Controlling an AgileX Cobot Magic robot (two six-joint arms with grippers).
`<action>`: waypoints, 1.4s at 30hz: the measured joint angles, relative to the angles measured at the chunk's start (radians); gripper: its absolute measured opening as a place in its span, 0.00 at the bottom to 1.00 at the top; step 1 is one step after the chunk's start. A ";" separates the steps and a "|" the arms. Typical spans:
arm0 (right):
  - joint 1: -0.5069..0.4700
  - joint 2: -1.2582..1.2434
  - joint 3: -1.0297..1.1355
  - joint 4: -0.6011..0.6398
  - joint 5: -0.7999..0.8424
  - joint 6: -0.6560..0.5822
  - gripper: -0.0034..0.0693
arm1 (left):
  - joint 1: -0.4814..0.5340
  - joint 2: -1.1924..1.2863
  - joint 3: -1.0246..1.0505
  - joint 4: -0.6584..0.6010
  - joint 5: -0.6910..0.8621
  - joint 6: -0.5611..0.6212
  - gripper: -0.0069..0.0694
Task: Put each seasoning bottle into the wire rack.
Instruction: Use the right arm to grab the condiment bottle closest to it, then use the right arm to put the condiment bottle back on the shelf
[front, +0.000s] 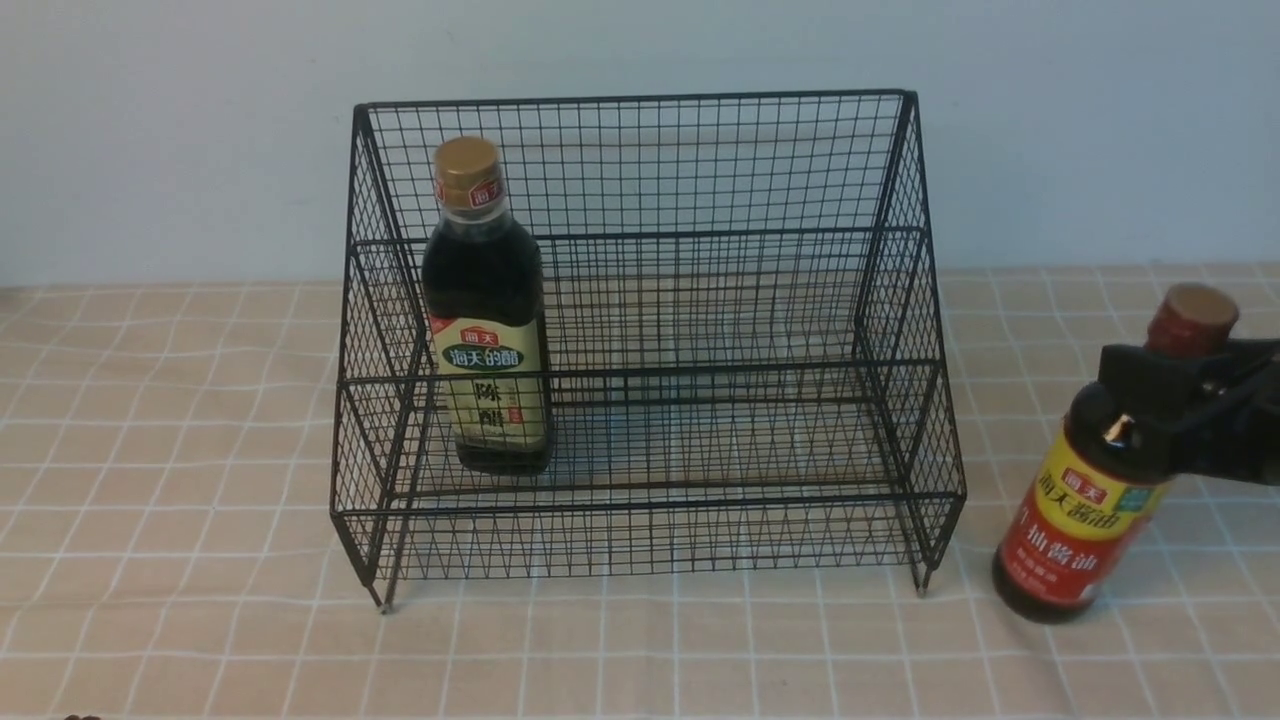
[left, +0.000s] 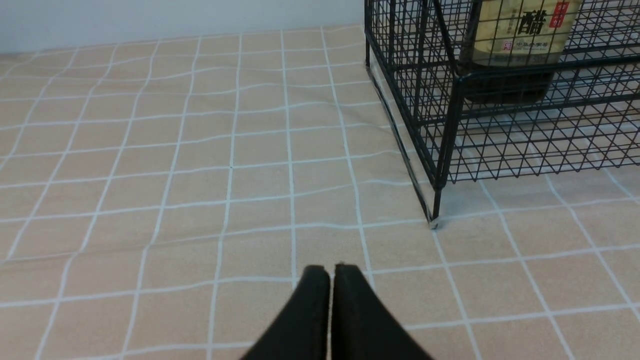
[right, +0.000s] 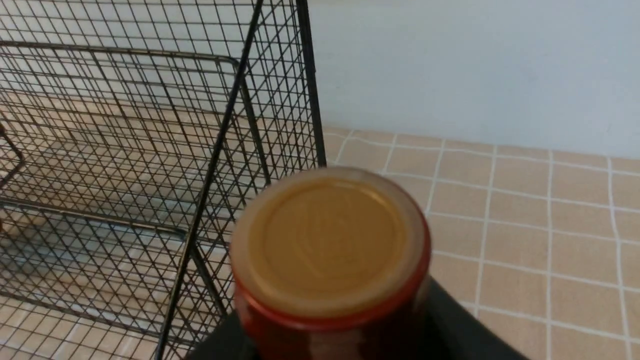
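Looking at centre frame, we see the black wire-mesh rack (front: 640, 100) holding the squarish gold-capped bottle (front: 487, 340) upright on its lower tier. At the right edge, our right gripper (front: 1158, 398) clamps the neck of the round red-capped bottle (front: 1085, 520), which is tilted on the checked cloth (front: 200, 450). The left gripper (left: 330, 280) is pressed together.

bottle (front: 487, 310) in rack (front: 640, 98); second bottle (front: 1085, 520) right

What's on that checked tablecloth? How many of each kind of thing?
Wire rack: 1
Bottles: 2 (gold-capped bottle inside the rack, red-capped bottle outside it)
Total: 3
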 joint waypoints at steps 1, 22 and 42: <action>0.000 -0.001 -0.004 -0.004 0.003 -0.002 0.44 | 0.000 0.000 0.000 0.000 0.000 0.000 0.08; 0.000 -0.148 -0.406 -0.120 -0.338 0.202 0.44 | 0.000 0.000 0.000 0.000 0.000 0.000 0.08; 0.002 0.177 -0.579 -0.200 -0.609 0.309 0.44 | 0.000 0.000 0.000 0.000 0.000 0.000 0.08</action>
